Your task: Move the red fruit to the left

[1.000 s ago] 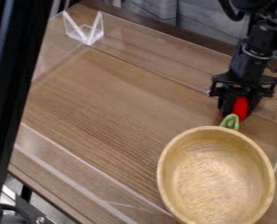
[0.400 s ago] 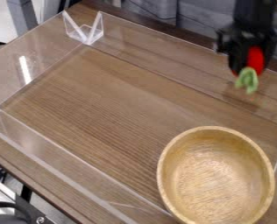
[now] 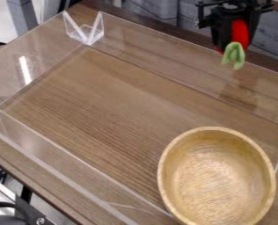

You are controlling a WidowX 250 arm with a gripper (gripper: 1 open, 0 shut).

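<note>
A round, pale wooden bowl [image 3: 218, 177] with a smooth turned rim and fine grain lines sits at the lower right of the brown wood-grain table top [image 3: 106, 114]; its hollow holds nothing. Low clear plastic walls [image 3: 24, 70] fence the table on several sides, catching bright glints along their edges, and a small clear folded bracket [image 3: 85, 29] stands at the far left corner.

At the top right, the black robot gripper [image 3: 236, 29] hangs well above the surface, pointing downward. Its dark fingers are narrowed onto the small bright red strawberry-like toy fruit [image 3: 237, 33], which is pinched between them and lifted clear of the table. The fruit's green leafy cap [image 3: 233, 55] dangles below the red body, so the fruit hangs cap-down. The fruit is glossy and rounded, much smaller than the bowl, and it is far from the bowl, up near the back edge of the enclosure. The background behind the gripper is grey and blurred.
</note>
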